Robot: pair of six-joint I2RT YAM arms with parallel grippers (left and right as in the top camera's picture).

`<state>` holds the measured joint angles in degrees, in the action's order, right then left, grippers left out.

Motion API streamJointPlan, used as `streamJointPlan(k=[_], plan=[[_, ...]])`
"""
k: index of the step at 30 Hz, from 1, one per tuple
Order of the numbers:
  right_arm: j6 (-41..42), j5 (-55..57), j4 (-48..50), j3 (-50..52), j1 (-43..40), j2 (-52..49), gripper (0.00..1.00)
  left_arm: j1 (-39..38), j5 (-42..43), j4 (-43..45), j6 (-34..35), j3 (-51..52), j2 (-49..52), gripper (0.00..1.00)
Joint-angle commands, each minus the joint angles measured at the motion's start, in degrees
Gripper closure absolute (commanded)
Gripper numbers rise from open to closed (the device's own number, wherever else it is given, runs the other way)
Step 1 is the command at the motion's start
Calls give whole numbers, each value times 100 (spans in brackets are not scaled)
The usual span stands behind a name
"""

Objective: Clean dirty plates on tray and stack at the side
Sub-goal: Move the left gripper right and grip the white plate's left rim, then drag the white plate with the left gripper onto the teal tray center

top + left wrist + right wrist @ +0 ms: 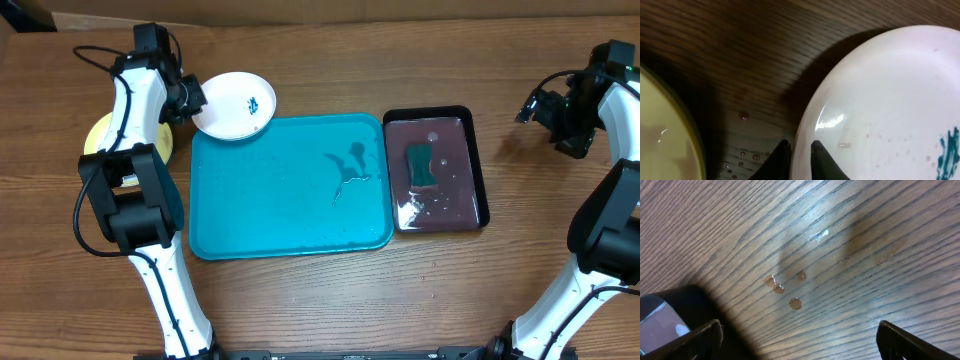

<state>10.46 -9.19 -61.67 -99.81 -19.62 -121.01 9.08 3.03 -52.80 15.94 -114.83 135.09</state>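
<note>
My left gripper (187, 97) is shut on the left rim of the white plate (232, 108). The plate has a teal smear (253, 101) and sits over the far left corner of the turquoise tray (280, 215). In the left wrist view the fingers (796, 159) pinch the white plate's rim (880, 100), and a shadow lies under the plate. The yellow-green plate (98, 135) lies on the table left of the tray, partly under my left arm; it also shows in the left wrist view (660, 140). The mint-blue plate is not in view. My right gripper (553, 112) is open and empty above bare wood (800, 345).
A black tray (478, 165) of dark liquid with a teal sponge (419, 165) stands right of the turquoise tray. Teal streaks (350, 165) and water lie on the turquoise tray. Brownish drops (787, 287) dot the wood under my right gripper.
</note>
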Motion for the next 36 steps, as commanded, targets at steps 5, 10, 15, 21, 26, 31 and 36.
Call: streamJointPlan(k=[5, 10, 15, 21, 26, 31, 36], plan=[[4, -33, 13, -151, 0, 127, 0, -11, -42, 74, -50, 216, 59, 96], [4, -33, 13, -151, 0, 127, 0, -13, 450, -151, -76, -13, -20, 96], [2, -33, 13, -151, 0, 127, 0, -96, 741, -675, -107, -319, -232, 96], [4, -33, 13, -151, 0, 127, 0, -417, 1106, -1394, -431, -321, -662, 96], [4, -33, 13, -151, 0, 127, 0, -855, 1062, -2074, -636, -319, -811, 96], [4, -33, 13, -151, 0, 127, 0, -1344, 636, -2594, -603, -177, -811, 96], [4, -33, 13, -151, 0, 127, 0, -1707, 413, -2649, -365, 46, -811, 96]])
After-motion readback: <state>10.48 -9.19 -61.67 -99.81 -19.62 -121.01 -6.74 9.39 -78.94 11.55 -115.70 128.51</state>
